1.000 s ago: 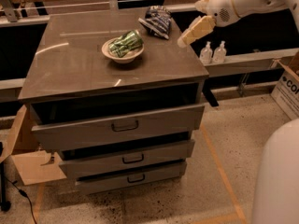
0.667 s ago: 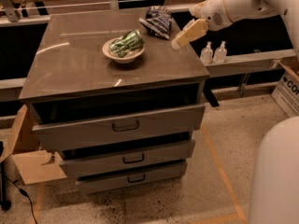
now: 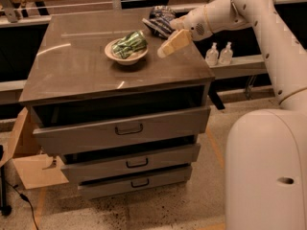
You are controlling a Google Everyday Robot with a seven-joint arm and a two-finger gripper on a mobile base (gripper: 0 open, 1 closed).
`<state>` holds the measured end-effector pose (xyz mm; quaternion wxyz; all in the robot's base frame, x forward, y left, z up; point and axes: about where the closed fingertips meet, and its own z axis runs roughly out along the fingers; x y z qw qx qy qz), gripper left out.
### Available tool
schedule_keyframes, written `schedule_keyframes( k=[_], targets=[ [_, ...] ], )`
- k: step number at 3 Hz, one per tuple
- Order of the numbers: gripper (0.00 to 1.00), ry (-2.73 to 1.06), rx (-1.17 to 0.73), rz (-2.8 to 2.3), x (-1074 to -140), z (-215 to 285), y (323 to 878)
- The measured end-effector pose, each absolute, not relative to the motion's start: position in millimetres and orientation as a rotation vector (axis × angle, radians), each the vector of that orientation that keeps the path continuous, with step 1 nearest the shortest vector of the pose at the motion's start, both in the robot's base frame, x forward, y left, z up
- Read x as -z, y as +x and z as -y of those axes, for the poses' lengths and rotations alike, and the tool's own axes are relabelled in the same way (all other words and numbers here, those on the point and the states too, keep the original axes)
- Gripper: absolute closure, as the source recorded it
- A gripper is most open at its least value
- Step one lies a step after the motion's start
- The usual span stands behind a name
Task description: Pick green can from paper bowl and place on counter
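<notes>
Green can (image 3: 128, 43) lies in paper bowl (image 3: 120, 58) on counter (image 3: 72, 71). Gripper (image 3: 164, 51) hovers just right of the bowl, fully open. Snack bag (image 3: 158, 22) lies beyond.

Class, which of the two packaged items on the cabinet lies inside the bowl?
The green can, lying in the paper bowl; the dark snack bag sits directly on the counter. The gripper hovers just beside the bowl.

The pale tan gripper (image 3: 166, 49) hangs at upper centre, just right of the cream paper bowl (image 3: 125, 58), whose rim hides the underside of the shiny green can (image 3: 128, 42). The white arm (image 3: 216, 16) covers part of the dark blue-striped snack bag (image 3: 157, 22). The rounded white upper arm (image 3: 264, 171) is cut off by the right and bottom edges. The labels of the two small clear bottles (image 3: 212, 55) are too small to read.
</notes>
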<state>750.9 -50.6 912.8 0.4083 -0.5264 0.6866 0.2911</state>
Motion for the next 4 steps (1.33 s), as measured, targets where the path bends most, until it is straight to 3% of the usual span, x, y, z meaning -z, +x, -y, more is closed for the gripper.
schedule_keyframes(
  k=[4],
  targets=[
    [0.0,-1.309,-0.926,-1.696,-891.1,-37.3,778.9]
  ],
)
